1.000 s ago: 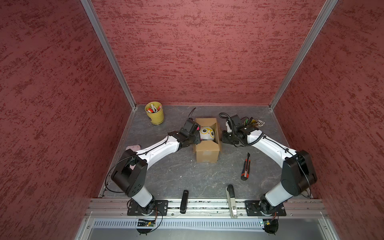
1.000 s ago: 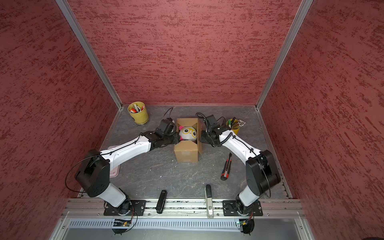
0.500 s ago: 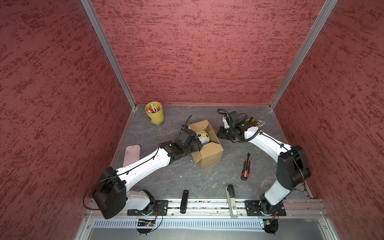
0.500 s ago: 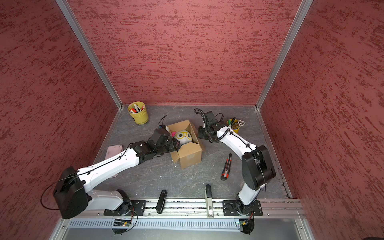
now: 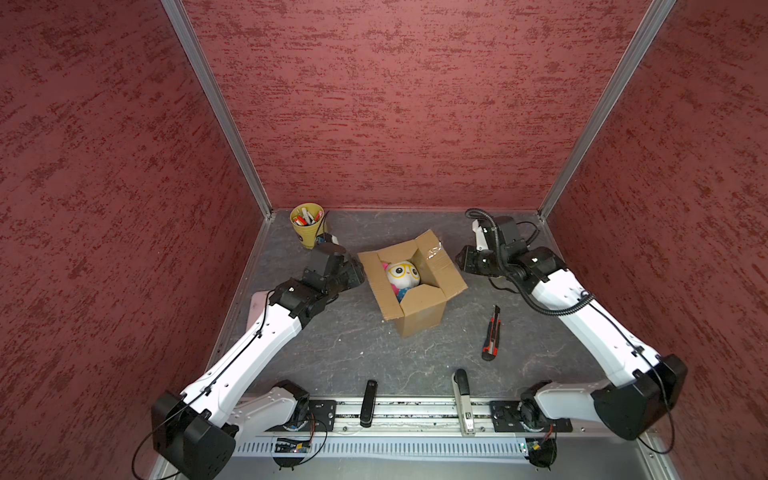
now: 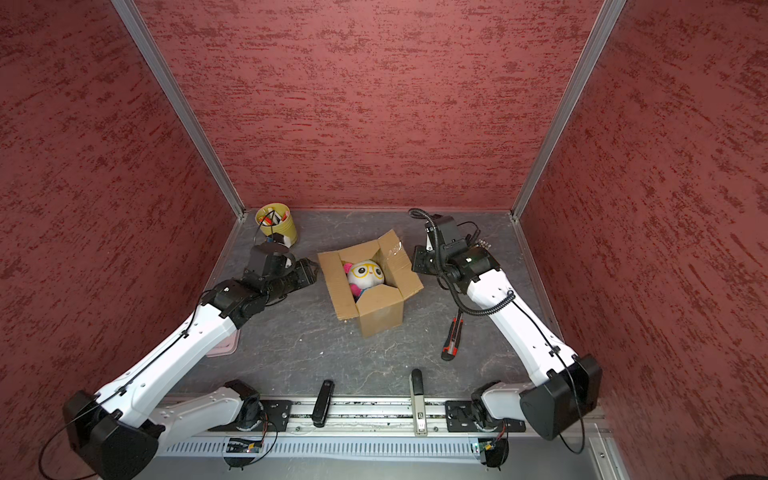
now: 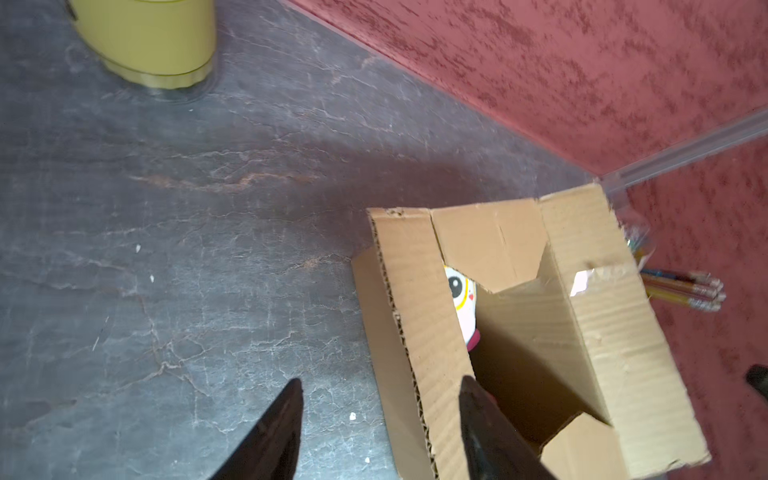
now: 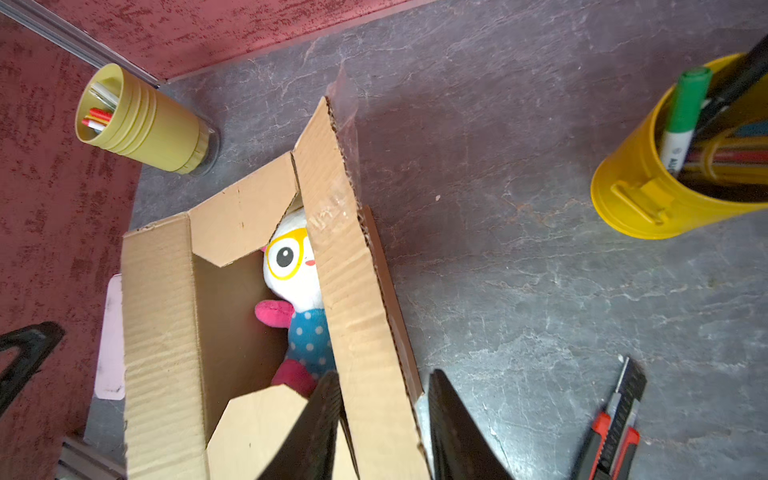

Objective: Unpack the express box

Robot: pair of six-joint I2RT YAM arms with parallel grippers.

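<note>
The express box [image 5: 419,320] [image 6: 382,313] stands open and askew in the middle of the floor, its flaps spread. A white plush toy [image 5: 402,274] [image 6: 365,274] [image 7: 461,299] [image 8: 291,266] with yellow glasses lies inside. My left gripper [image 5: 358,272] [image 6: 311,270] [image 7: 380,415] is open at the box's left flap. The flap's edge lies between its fingers, close to one and far from the other. My right gripper [image 5: 460,259] [image 6: 415,259] [image 8: 384,399] is open at the right flap. That flap shows between its fingers, with a gap on the outer side.
A yellow pen cup [image 5: 307,224] [image 6: 276,222] [image 8: 137,120] stands at the back left, another [image 8: 665,187] behind my right arm. A red-black utility knife [image 5: 491,332] [image 6: 453,334] [image 8: 611,428] lies right of the box. A pink slab [image 6: 224,345] lies under my left arm.
The box has turned askew and its flaps have spread wider. Both grippers have drawn back from the box's middle to the outer flap edges. My left arm has risen.
</note>
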